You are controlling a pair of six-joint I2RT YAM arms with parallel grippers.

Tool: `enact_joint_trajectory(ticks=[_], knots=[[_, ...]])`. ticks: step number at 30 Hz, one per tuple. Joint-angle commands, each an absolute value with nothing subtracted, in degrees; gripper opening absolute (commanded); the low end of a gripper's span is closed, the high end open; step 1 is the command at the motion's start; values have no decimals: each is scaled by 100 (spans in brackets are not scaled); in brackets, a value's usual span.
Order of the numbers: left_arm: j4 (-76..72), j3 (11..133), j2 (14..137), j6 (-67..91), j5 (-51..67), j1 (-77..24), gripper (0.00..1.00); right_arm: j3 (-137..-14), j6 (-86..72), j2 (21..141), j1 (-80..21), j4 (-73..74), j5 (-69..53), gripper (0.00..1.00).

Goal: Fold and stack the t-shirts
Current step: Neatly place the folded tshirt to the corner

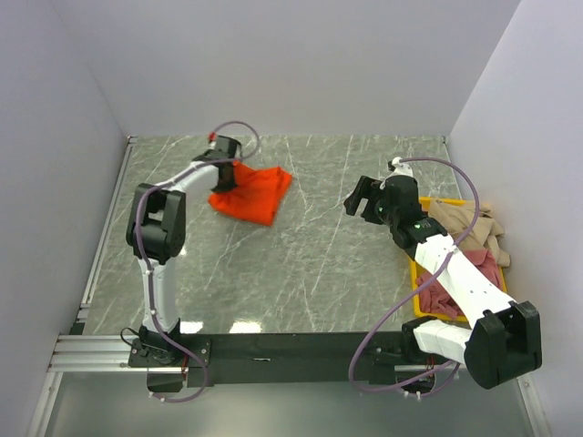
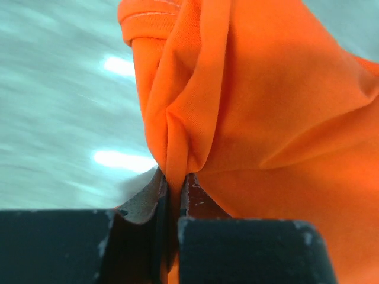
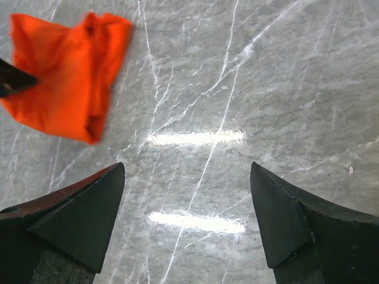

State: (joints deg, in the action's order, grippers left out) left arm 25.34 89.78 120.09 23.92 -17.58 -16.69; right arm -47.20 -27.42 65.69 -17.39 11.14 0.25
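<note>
Grey marble table (image 1: 301, 273), white walls. Far-left on it: orange-red t-shirt (image 1: 255, 193), folded, plain. Soft, light, limp, likely to bunch; best taken at hem or shoulder corners. Left claw (image 2: 174, 188) clenched on its fold. Right claw (image 3: 186, 195) spread wide, empty, over mid-table. Pink t-shirt (image 1: 439, 296), beige t-shirt (image 1: 460, 218) in yellow bin (image 1: 420, 302), right.

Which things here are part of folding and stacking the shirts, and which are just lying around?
Part of the job:
- orange-red t-shirt, pinched in the left hand
- pink t-shirt and beige t-shirt, heaped in the yellow bin

Just lying around:
- the yellow bin itself
- marble table
</note>
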Motion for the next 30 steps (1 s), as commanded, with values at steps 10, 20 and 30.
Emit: enact_joint_trajectory(ticks=[10,20,30], knots=[[2434,10361,12725,959,-2944,-291,1,-4808,-2523,6811,-1740,1046,316,93],[2778,11645,13465,651,-3050,465,1,-5071,-2461,7295,-1740,1169,440,93],[2803,12322,13948,536,-3507,624,1,-5107,-2461,7497,-1740,1169,448,92]])
